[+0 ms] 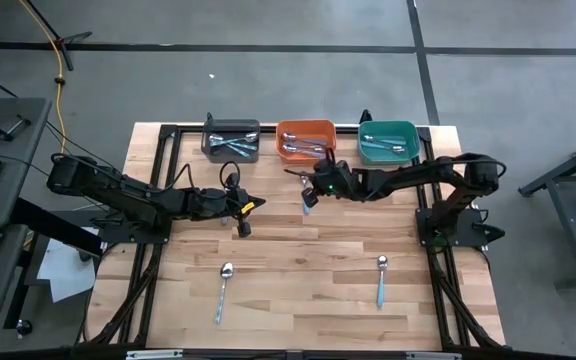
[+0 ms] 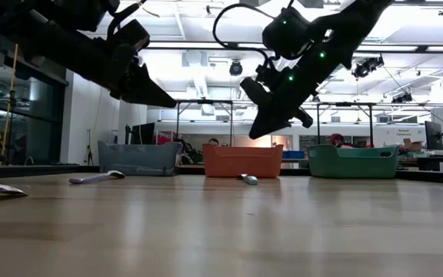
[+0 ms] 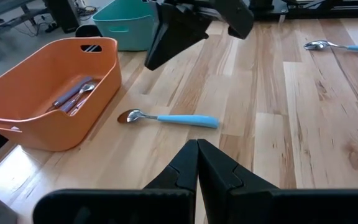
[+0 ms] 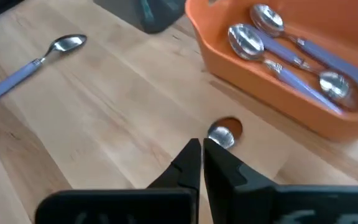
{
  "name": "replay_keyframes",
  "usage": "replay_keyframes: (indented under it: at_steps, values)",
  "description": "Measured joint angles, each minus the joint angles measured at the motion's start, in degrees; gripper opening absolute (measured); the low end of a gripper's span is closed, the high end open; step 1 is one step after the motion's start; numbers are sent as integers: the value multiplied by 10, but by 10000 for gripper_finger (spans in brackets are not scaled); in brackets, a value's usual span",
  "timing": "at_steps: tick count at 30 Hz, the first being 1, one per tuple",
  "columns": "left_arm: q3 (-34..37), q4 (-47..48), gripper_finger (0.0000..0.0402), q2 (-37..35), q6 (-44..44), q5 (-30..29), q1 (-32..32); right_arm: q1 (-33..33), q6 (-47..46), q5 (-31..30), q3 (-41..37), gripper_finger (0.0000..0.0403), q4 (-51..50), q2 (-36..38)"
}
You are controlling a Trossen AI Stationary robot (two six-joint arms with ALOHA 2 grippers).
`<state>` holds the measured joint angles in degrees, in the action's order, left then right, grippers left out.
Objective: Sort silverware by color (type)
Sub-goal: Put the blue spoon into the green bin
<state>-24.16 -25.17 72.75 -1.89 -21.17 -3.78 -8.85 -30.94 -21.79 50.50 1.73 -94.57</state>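
A: What is being seen, taking the orange bin [image 1: 306,139] as the landmark?

B: The desk [image 1: 308,290] is carrying three bins along its far edge. The grey bin [image 1: 231,140] is standing on one side of the orange bin and the teal bin [image 1: 388,141] on the other, and spoons are lying in all three. The left gripper [image 1: 244,228] is being held above the boards, out past the grey bin's side of the orange bin, with its jaws pressed together on nothing. The right gripper [image 1: 307,198] is being held just in front of the orange bin, jaws likewise pressed together and empty.

A: And the loose silverware?

B: A light blue spoon [image 3: 166,118] is lying flat just in front of the orange bin, under the right gripper; its bowl [image 4: 221,135] is showing right beside the closed tips in the right wrist view. Two more are lying well away from the orange bin, towards the desk's near edge: both blue-handled spoons. A lavender-handled spoon [image 1: 222,290] is lying in front of the grey bin.

A: How is such a spoon being judged to handle?

B: It is probably light, stiff and thin. The polished bowl is likely being made slippery by its curve, so the slim handle, near its middle, is being judged the better place to pinch. Because it lies flat on the boards, the jaws would need spreading first and lowering astride the handle.
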Motion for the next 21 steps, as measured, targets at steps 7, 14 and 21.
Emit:
replay_keyframes:
  at_steps: [7,14,21]
  values:
    - [0,1,3,0,0,0,0,3,-26,-2,0,78,2,-13]
    - [5,-28,3,0,0,14,0,-1,-72,-1,0,168,19,-87]
    - [57,-139,3,0,5,52,0,-15,-100,8,13,165,52,-152]
